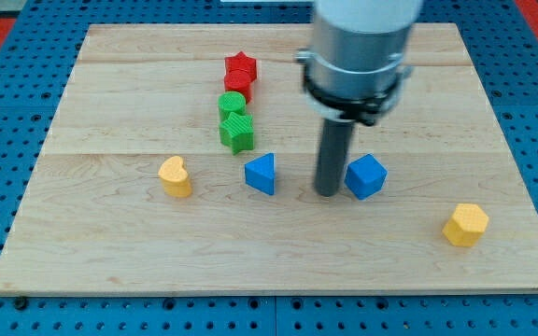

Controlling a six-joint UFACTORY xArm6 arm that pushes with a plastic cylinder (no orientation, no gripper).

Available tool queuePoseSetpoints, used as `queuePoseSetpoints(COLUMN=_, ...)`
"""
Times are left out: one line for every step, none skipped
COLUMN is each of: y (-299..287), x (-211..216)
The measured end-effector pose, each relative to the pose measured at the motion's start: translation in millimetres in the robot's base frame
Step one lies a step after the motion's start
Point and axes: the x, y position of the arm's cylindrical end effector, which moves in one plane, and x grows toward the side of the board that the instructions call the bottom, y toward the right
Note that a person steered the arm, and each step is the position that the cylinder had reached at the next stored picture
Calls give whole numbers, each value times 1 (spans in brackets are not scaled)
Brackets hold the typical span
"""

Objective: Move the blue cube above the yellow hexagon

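The blue cube (365,175) sits right of the board's middle. The yellow hexagon (465,224) lies near the view's lower right, below and to the right of the cube. My tip (328,192) stands on the board just left of the blue cube, touching or almost touching its left side. The arm's grey body hangs above it at the view's top.
A blue triangular block (261,173) lies left of my tip. A yellow heart-like block (175,176) lies further left. A green star (237,132), a green round block (232,104) and red star blocks (240,72) form a column above them. The wooden board (110,261) ends on blue pegboard.
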Motion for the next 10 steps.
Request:
queuePoseSetpoints(y=34, x=-19)
queuePoseSetpoints(y=55, x=-20)
queuePoseSetpoints(y=75, x=-15)
queuePoseSetpoints(y=75, x=1)
queuePoseSetpoints(y=87, x=13)
queuePoseSetpoints(y=69, x=6)
queuePoseSetpoints(y=71, x=-1)
queuePoseSetpoints(y=129, x=-15)
queuePoseSetpoints(y=98, x=-1)
queuePoseSetpoints(y=29, x=67)
